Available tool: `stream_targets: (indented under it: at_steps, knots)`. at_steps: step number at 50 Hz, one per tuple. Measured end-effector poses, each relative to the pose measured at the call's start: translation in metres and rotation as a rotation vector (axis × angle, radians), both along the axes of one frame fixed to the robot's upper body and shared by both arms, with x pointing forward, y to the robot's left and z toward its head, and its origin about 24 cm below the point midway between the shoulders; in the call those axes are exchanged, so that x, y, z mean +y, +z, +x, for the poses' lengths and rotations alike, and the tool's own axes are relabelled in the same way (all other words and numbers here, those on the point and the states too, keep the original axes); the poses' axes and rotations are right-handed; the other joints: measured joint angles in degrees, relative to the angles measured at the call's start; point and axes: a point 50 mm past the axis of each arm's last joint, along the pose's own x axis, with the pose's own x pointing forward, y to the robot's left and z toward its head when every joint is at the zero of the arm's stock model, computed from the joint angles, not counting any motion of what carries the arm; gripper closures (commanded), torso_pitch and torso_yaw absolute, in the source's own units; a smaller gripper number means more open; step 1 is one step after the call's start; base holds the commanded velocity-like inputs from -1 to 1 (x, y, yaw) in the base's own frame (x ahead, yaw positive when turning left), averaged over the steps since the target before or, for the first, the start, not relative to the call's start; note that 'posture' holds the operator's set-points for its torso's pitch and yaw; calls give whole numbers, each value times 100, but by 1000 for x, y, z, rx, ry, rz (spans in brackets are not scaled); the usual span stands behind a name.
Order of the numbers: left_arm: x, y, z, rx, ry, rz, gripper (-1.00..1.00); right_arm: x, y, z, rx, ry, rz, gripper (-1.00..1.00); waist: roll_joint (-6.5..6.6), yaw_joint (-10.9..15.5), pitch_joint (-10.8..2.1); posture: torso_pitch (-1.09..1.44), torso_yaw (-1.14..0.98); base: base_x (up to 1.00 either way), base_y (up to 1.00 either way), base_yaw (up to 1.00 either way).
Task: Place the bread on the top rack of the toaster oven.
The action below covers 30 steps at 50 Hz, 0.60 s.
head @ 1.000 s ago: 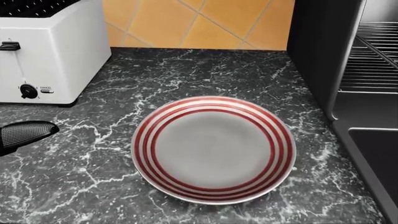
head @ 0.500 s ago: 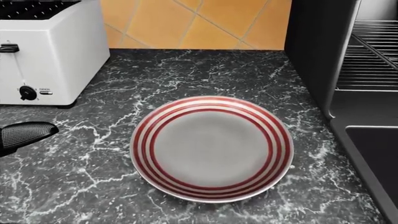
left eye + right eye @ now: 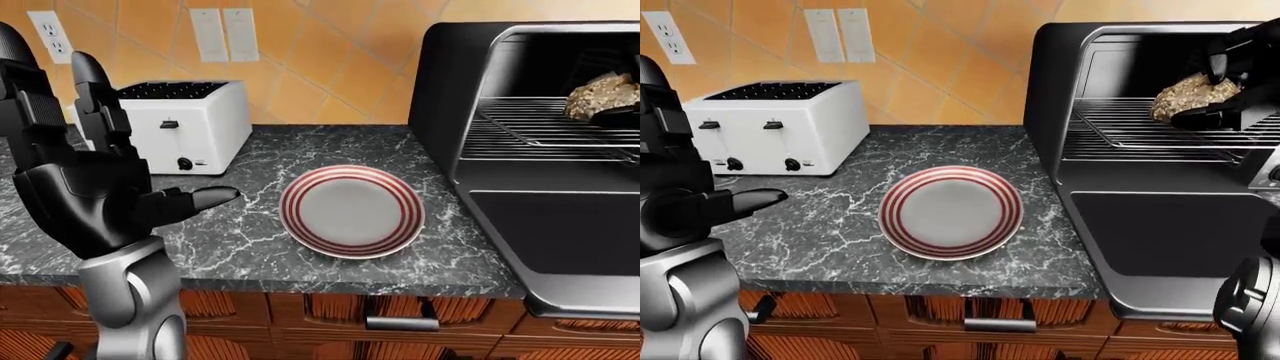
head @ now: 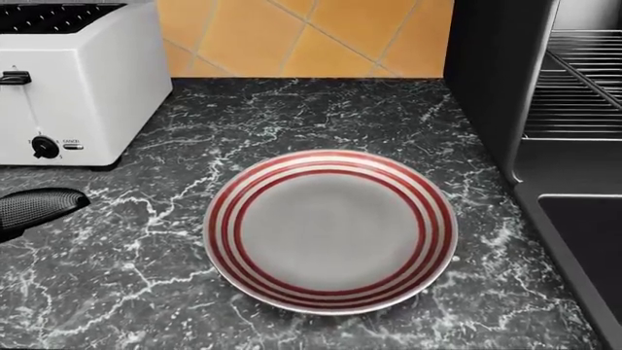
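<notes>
Inside the toaster oven, my right hand grips the bread just above the top rack. My left hand hovers spread wide over the counter's left edge, beside the bare plate and white toaster.

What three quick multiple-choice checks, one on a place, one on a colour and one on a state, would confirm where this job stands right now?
1. Where is the bread?
A. on the plate
B. over the oven rack
C. in the toaster

2. What colour are the plate's rings?
A. blue
B. green
C. red

3. How is the toaster oven door?
A. open
B. shut
C. removed

Answers:
1 B: the bread is inside the toaster oven, held by the right hand over the rack.
2 C: the plate is bare, with red rings.
3 A: the door lies folded down.
</notes>
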Motion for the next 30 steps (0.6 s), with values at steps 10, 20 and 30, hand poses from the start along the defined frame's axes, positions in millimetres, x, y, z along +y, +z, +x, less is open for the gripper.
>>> stream_targets:
  at_steps: [10, 20, 30]
  knots:
    - [-1, 1, -1, -5, -4, 4, -100, 2, -7, 10, 16, -1, 12, 100, 17, 1, -1, -33, 0, 0, 0, 0]
    - [-1, 1, -1, -1, -3, 5, -100, 3, -9, 14, 22, -12, 19, 100, 27, 10, 3, -33, 0, 0, 0, 0]
    - [-1, 0, -1, 1, -3, 4, -100, 4, -9, 16, 9, -21, 16, 100, 23, 9, -2, -33, 0, 0, 0, 0]
